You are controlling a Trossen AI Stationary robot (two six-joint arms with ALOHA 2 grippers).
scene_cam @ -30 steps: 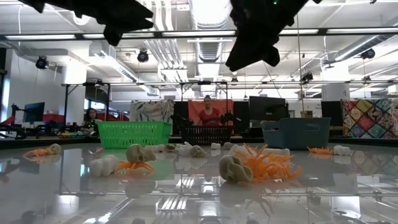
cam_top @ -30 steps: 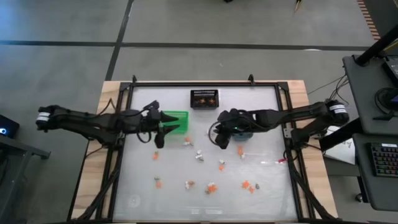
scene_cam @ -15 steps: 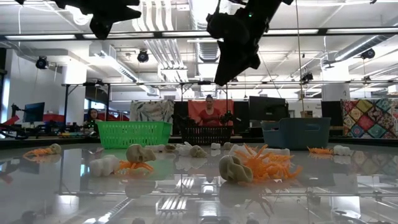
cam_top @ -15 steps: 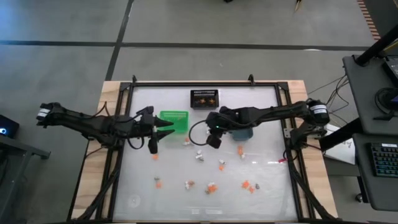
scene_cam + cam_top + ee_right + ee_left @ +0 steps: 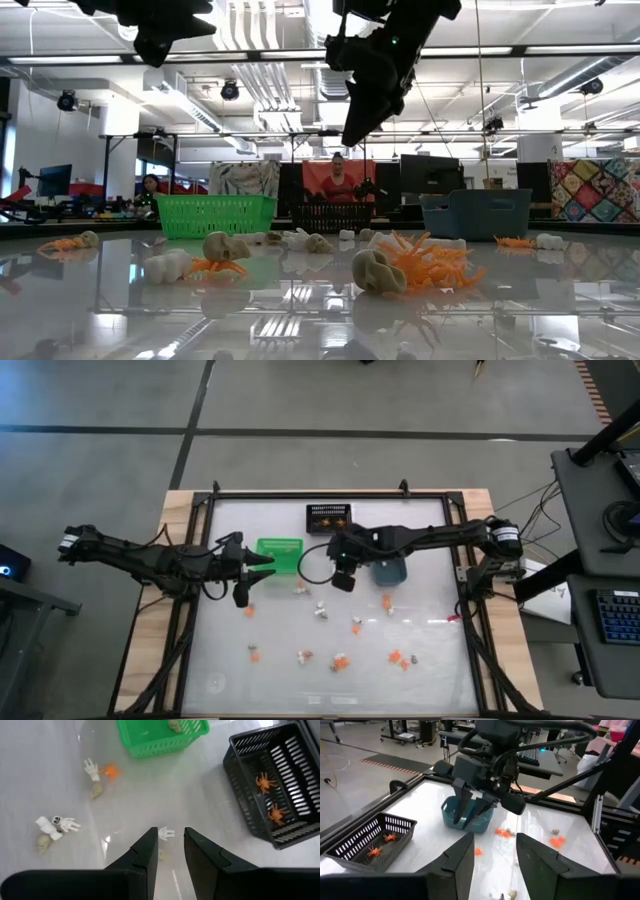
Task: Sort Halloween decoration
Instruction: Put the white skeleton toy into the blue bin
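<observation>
The Halloween decoration is a scatter of tiny orange, white and tan trinkets (image 5: 320, 607) lying over the middle and near half of the glossy table. A white skeleton hand (image 5: 165, 833) lies just beyond my right gripper's fingers. My right gripper (image 5: 343, 580) hangs open above the table's middle, between the green bin (image 5: 280, 553) and the blue-grey bin (image 5: 388, 570), and slants down. Its fingers (image 5: 145, 851) hold nothing. Left of the green bin, my left gripper (image 5: 252, 575) hovers open and empty, nearly level (image 5: 492, 855).
A black mesh bin (image 5: 328, 517) at the far middle holds two orange spiders (image 5: 265, 782). The green bin holds a tan piece (image 5: 175, 725). Black rails (image 5: 200, 610) frame the table. In the low view both arms hang well above the trinkets (image 5: 400, 265).
My right gripper has swung from beside the blue-grey bin toward the table's left, rolling about its own line, and now hangs over the middle. My left gripper has drawn back a little toward the table's left edge. No trinket has moved.
</observation>
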